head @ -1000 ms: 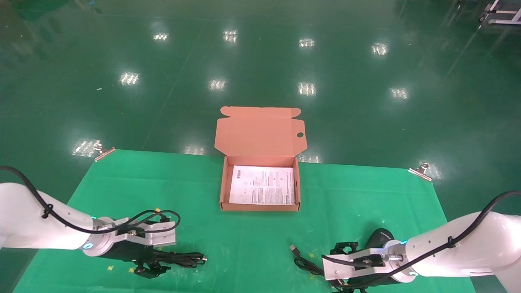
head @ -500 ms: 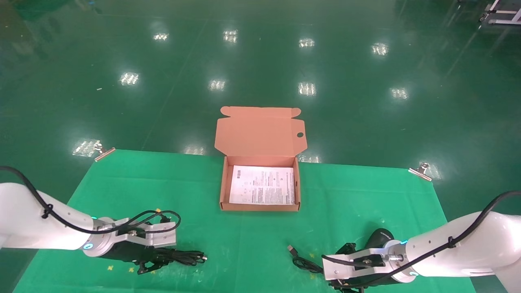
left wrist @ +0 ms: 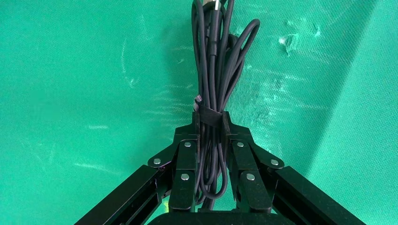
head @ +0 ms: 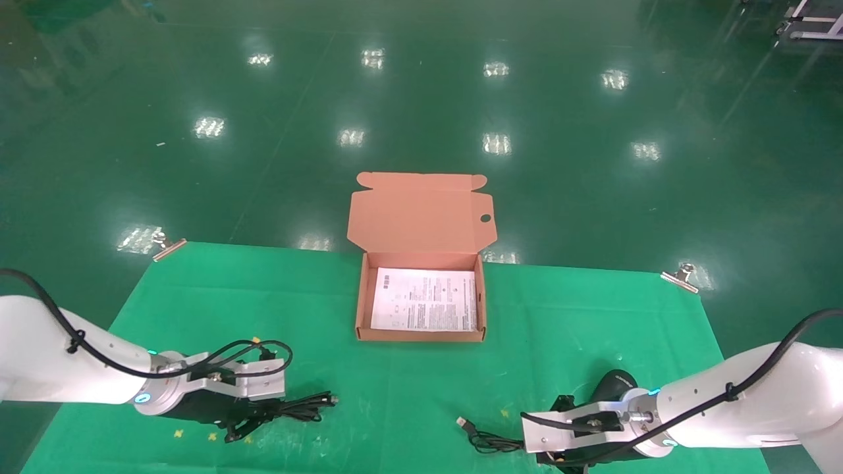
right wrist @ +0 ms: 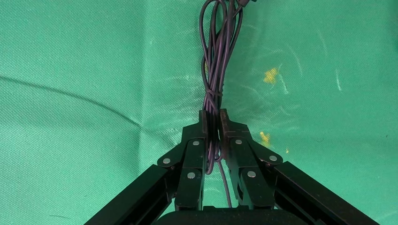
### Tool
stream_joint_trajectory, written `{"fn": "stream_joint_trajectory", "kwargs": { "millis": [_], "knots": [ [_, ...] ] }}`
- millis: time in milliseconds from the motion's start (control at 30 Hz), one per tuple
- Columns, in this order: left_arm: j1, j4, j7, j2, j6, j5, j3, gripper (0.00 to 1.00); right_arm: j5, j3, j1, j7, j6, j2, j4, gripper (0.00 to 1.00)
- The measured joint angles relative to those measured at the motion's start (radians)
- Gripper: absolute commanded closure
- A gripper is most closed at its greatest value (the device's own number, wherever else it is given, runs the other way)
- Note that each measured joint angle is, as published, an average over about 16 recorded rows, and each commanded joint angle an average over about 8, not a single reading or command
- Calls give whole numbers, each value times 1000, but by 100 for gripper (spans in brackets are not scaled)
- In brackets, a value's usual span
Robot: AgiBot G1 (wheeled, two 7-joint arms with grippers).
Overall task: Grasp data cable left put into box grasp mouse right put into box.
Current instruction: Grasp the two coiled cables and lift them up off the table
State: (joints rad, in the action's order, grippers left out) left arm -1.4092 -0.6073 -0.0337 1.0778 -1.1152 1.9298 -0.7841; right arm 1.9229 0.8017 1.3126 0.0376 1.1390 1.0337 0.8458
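Data cable, a tight black bundle, sits clamped between the pads of the left gripper, in front of the box and off to its left, low over the green cloth. Its long axis runs straight out from the fingertips toward the middle of the table, so the box lies ahead and to the right of the left arm. The box is open at the table's far centre, lid up, with a white leaflet flat inside.

In front of the box and to its right, the right gripper is pinched on the thin cord of the mouse, not on its body. Only the head view shows the black mouse, tucked behind the right wrist, and the USB plug; the wrist views alone show both grips.
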Motion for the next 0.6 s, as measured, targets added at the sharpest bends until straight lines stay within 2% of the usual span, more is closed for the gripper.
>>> {"fn": "stream_joint_trajectory", "kwargs": {
  "millis": [200,433,600],
  "knots": [
    [-18,-57,7,-35,-18,-16,14,100,-27,-42,33,-31,-14,-55,52,100],
    [-68,-199,-2,-92,-28,-22,39,100,-54,-118,114,-92,-64,-128,151,100],
    [-116,-311,-21,-113,-14,-7,55,100,-64,-162,196,-118,-110,-127,199,100]
  ]
}}
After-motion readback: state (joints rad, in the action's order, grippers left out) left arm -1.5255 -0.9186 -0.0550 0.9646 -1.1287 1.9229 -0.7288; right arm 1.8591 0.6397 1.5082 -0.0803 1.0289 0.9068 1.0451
